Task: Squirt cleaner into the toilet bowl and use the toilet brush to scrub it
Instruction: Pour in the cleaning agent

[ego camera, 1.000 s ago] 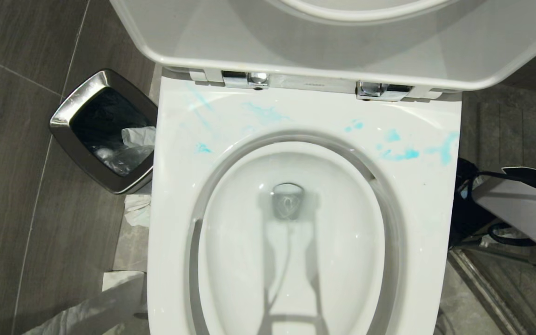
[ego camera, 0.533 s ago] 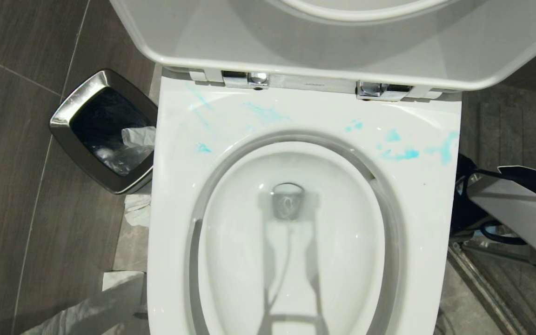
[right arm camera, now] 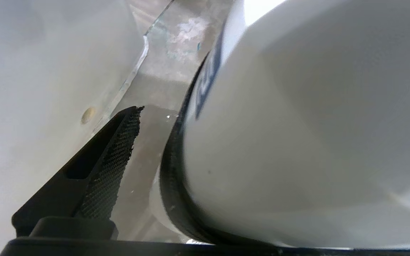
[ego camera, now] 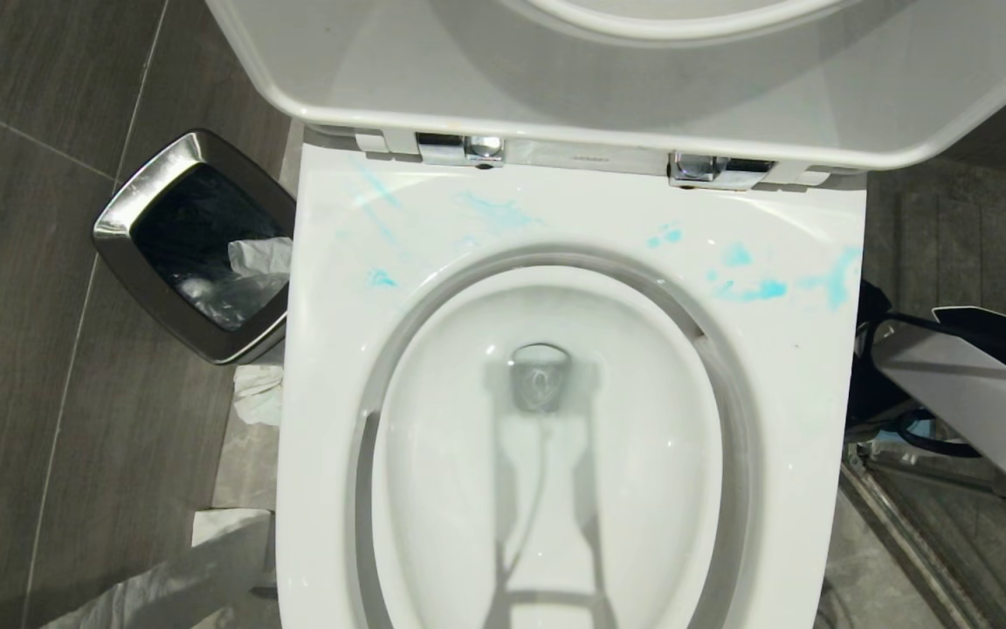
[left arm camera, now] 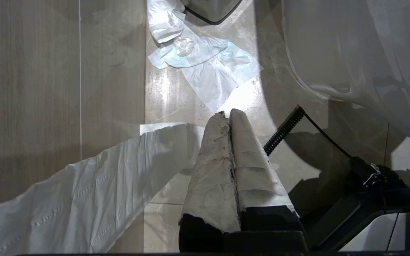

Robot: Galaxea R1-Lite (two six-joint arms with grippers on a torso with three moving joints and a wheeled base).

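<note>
Below my head camera, the toilet bowl (ego camera: 547, 419) sits open, its white lid (ego camera: 643, 79) raised against the back above two chrome hinges (ego camera: 459, 148). Turquoise smears of cleaner (ego camera: 752, 288) streak the broad flat rim, thickest near the rear right corner, with fainter marks across the rear left. Water at the bottom of the basin looks clear around the drain opening (ego camera: 540, 376).

My right arm (ego camera: 966, 393) reaches down beside the bowl's right flank, its white shell and black cabling visible at the frame's edge. My right gripper (right arm camera: 148, 142) stands spread wide: one black textured finger (right arm camera: 116, 156) shows apart from a large white rounded object with a dark edge and a blue mark (right arm camera: 297, 142), which fills most of that wrist view; I cannot tell what it is, or whether I am touching it.

My left gripper (left arm camera: 230, 115) hangs parked low over the floor, its cloth-wrapped fingers (left arm camera: 215, 167) pressed together on nothing. Sheets of tissue paper (left arm camera: 198, 64) lie on the tiles beneath it.

A square steel bin (ego camera: 197, 245) stands just left of the bowl. The toilet brush appears in no view.
</note>
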